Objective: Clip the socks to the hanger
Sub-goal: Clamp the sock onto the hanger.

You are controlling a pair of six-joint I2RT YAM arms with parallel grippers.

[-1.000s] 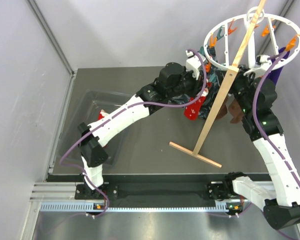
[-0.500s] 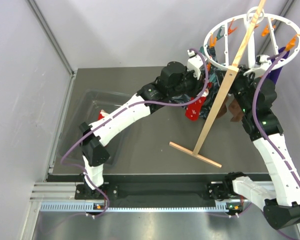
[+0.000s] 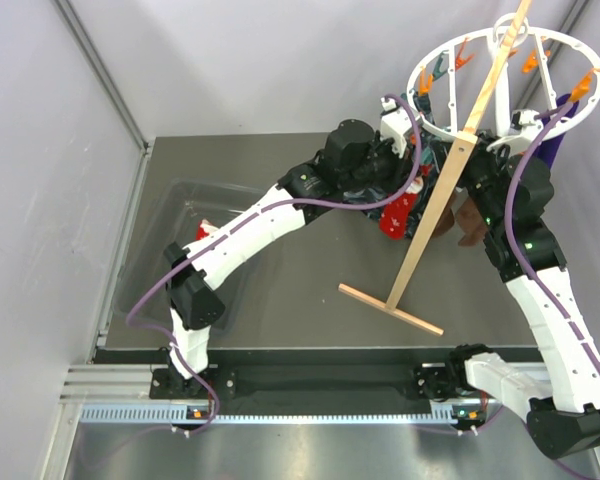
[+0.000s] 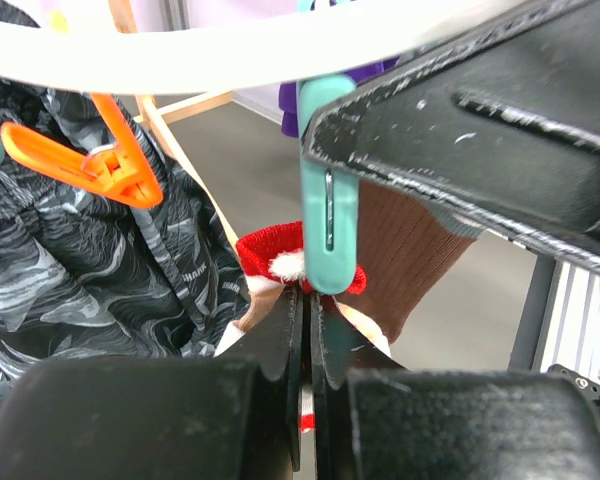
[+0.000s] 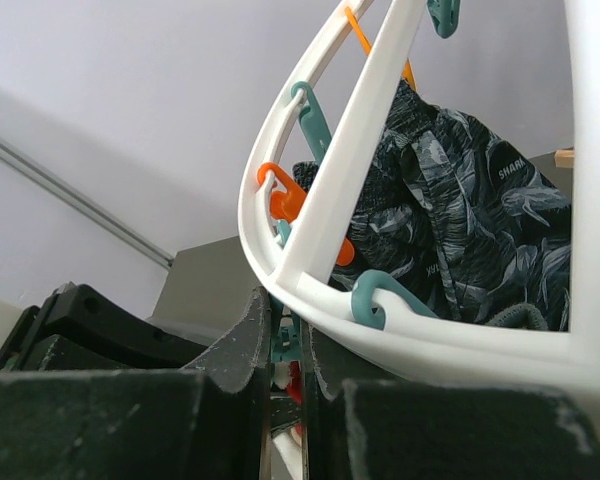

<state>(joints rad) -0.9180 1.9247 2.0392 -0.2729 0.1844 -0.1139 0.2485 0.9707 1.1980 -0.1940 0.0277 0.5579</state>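
The white ring hanger stands on a slanted wooden pole. My left gripper is shut on a red sock with white trim and holds its cuff up against a teal clip under the ring. In the top view the red sock hangs below the left gripper. My right gripper is shut on that teal clip just under the ring. A brown sock hangs right behind; it also shows in the top view.
A dark-blue patterned cloth hangs from the ring beside an orange clip. A purple sock hangs at the far right. The stand's wooden foot lies on the table. A clear bin at the left holds another red sock.
My left gripper has carried the red sock a little to the right. The right arm has stayed in place.
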